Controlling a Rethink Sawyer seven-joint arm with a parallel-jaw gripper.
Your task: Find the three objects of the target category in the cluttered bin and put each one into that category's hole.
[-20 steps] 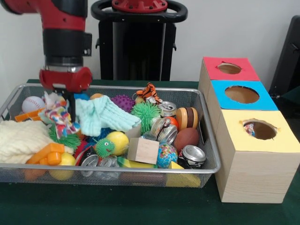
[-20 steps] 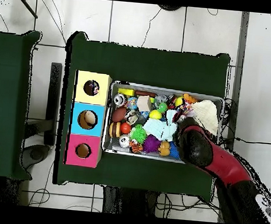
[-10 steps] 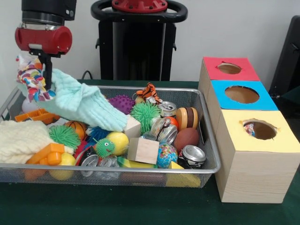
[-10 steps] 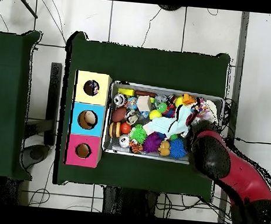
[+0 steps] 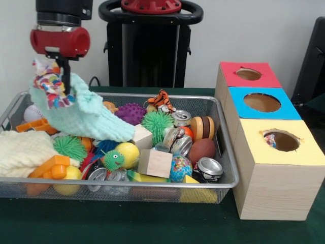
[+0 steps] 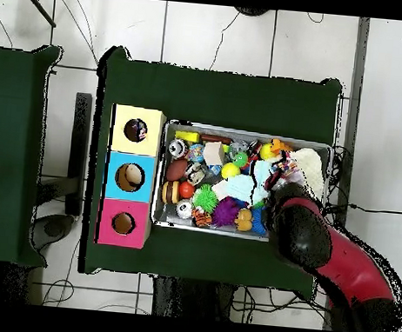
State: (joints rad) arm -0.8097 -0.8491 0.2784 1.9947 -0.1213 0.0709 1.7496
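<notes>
My gripper [image 5: 64, 87] hangs above the left end of the wire bin [image 5: 223, 147], shut on a multicoloured patterned cloth [image 5: 50, 84]. A mint knitted cloth [image 5: 91, 121] is lifted with it and drapes down onto the toys. In the overhead view the red arm [image 6: 307, 243] covers the gripper; the mint cloth [image 6: 237, 190] and the patterned cloth [image 6: 288, 170] show beside it. Three hole boxes stand in a row next to the bin: yellow [image 5: 277, 152], blue [image 5: 261, 104], red [image 5: 249, 75]. Something colourful shows inside the yellow box's hole [image 5: 282, 141].
The bin holds a cream knitted cloth [image 5: 23, 152], spiky balls, crushed cans [image 5: 209, 168], a wooden block [image 5: 155, 163], a football [image 5: 202, 150], a baseball [image 5: 31, 114] and a tiger toy [image 5: 161, 99]. A black stand [image 5: 150, 46] rises behind the bin.
The gripper rose out of the bin with the patterned cloth, dragging the mint cloth up, then shifted toward the boxes.
</notes>
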